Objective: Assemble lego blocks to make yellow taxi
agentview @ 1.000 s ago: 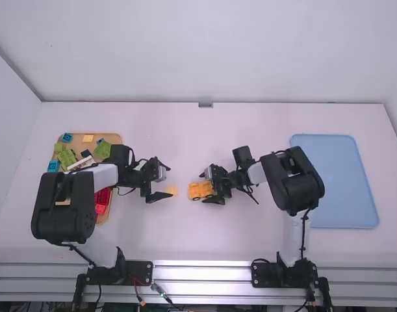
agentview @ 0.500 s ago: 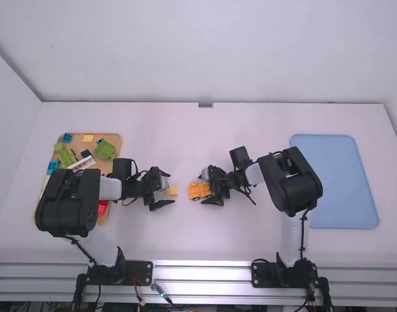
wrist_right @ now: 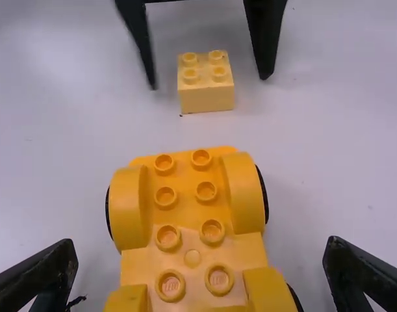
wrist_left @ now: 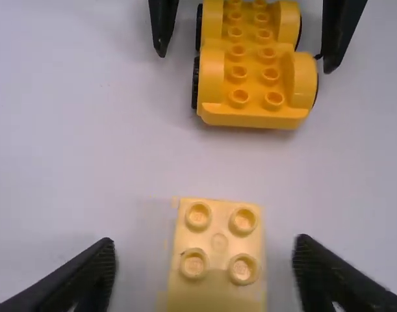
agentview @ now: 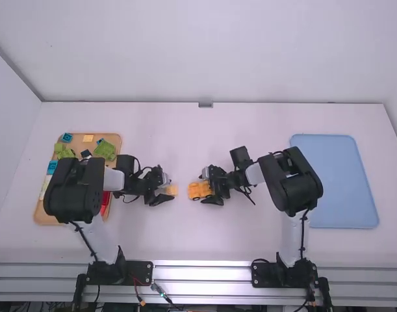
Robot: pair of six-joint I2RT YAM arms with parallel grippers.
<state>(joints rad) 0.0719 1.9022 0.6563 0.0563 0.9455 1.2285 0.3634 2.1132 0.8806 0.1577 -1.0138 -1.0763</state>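
Note:
My left gripper [agentview: 167, 188] is low over the table's middle, open around the small yellow block [agentview: 172, 190]. In the left wrist view that block [wrist_left: 217, 260] stands studs up between the fingers of the left gripper [wrist_left: 208, 273], a gap on each side. My right gripper [agentview: 208, 190] is open around the orange-yellow car base [agentview: 196, 190]. In the right wrist view the base [wrist_right: 192, 214], with studs and black wheels, lies between the spread fingers of the right gripper [wrist_right: 201, 266], touching neither. Block and base stand apart on the table.
At the left a tan tray [agentview: 47, 217] holds green, blue, red and white blocks, partly under the left arm. An empty blue tray [agentview: 338, 182] lies at the right. The grippers face each other across a short gap.
My left gripper has moved slightly toward the table's middle and around the small block, and its fingers have drawn somewhat closer together. The right arm has barely moved.

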